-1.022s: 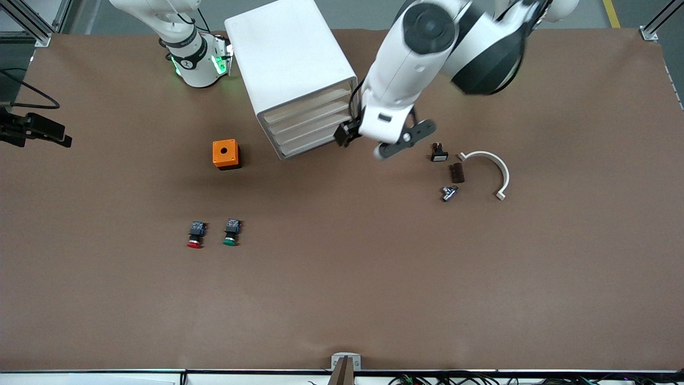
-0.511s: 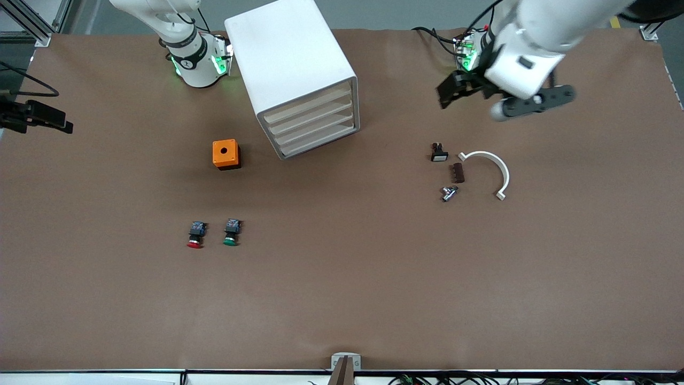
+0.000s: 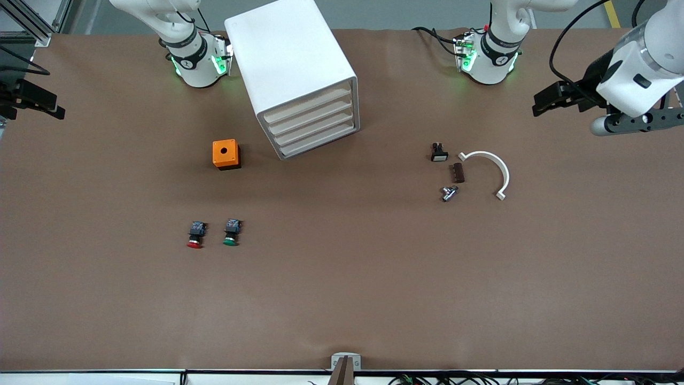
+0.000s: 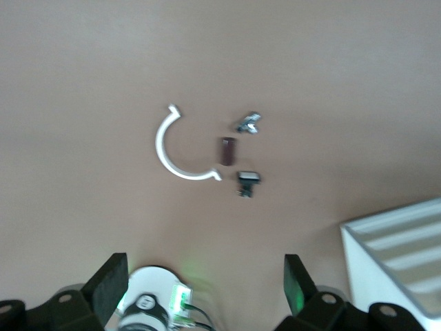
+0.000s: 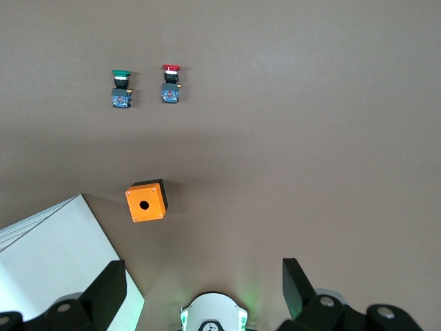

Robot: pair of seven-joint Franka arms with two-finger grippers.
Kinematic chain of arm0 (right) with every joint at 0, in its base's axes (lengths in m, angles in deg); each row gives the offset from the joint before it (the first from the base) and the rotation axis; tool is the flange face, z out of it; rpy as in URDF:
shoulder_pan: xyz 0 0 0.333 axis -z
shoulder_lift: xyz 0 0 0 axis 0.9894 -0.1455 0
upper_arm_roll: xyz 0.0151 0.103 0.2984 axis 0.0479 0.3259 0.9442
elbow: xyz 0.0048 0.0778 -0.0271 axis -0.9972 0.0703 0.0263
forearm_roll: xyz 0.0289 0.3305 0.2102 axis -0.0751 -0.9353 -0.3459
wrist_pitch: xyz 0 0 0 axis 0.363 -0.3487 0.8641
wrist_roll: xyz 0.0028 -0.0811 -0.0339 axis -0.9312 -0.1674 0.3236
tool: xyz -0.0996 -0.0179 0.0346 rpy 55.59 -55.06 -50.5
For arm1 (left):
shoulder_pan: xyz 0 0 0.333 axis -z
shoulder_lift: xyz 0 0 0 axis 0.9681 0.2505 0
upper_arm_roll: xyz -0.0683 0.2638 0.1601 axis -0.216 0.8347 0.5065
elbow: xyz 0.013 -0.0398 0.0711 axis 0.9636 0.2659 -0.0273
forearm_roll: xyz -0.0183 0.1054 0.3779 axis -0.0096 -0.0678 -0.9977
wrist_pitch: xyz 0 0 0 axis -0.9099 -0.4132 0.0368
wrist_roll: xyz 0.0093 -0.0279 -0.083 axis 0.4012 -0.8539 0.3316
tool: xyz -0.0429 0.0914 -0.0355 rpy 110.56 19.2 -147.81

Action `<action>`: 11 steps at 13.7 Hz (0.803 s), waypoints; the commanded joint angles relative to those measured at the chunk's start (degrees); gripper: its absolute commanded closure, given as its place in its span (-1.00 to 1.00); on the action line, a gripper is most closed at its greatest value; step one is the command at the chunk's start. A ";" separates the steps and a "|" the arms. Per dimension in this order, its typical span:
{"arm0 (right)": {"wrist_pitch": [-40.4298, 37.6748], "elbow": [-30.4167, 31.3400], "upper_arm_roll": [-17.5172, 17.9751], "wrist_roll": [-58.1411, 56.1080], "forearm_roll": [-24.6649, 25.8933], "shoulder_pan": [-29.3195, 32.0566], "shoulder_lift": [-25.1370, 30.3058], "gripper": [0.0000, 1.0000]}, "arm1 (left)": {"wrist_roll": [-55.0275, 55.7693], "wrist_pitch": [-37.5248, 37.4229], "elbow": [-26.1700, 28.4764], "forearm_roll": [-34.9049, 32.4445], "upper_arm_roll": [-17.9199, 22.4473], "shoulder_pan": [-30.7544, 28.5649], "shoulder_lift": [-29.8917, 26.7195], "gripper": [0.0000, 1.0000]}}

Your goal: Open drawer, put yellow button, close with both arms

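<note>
White and boxy, the cabinet (image 3: 291, 69) is my landmark; it stands on the brown table (image 3: 342, 299) close to the right arm's base (image 3: 195, 61), and all four of its cream-fronted drawers sit flush. The top drawer (image 3: 307, 105) is shut. I cannot find the yellow button anywhere on the table, so I can't say where it lies.

Nearer the front camera than the cabinet, and just beside its lower corner toward the right arm's end, I see an orange box (image 3: 225, 154) with a round hole in its top. Nearer the camera still lie a red-capped push-button (image 3: 196, 234) and a green-capped push-button (image 3: 231, 232), side by side but apart.

From the cabinet toward the left arm's end, I see a cluster: a small black part with a white face (image 3: 439, 152), a dark brown block (image 3: 457, 172), a small metal fitting (image 3: 449, 193) and a white half-ring clamp (image 3: 490, 171), all close together.

My left gripper (image 3: 550, 99) hangs in the air over the table's edge at the left arm's end, well away from the cabinet, its fingers (image 4: 110, 286) spread wide with nothing between them. My right gripper (image 3: 32, 101) is up over the opposite edge, at the right arm's end, its fingers (image 5: 107, 293) likewise wide apart and empty.
</note>
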 commanded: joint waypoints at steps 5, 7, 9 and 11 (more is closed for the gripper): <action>4.09 5.74 0.19 -0.11 0.07 -0.66 4.94 -1.00 | -9.26 12.71 17.21 -2.84 -0.76 -5.58 -9.34 -0.99; 9.17 11.70 0.01 -0.20 0.07 -0.57 8.97 -1.00 | -11.02 15.78 20.46 -3.01 -0.59 -5.93 -11.01 -0.99; 12.97 16.55 0.01 -0.20 0.07 -0.66 12.41 -1.00 | -12.87 18.34 23.01 -4.86 -0.85 -7.60 -12.15 -0.99; 13.15 16.56 0.01 -0.20 0.42 -0.66 12.43 -1.00 | -13.49 19.31 23.55 -4.95 -0.85 -7.61 -12.24 -0.99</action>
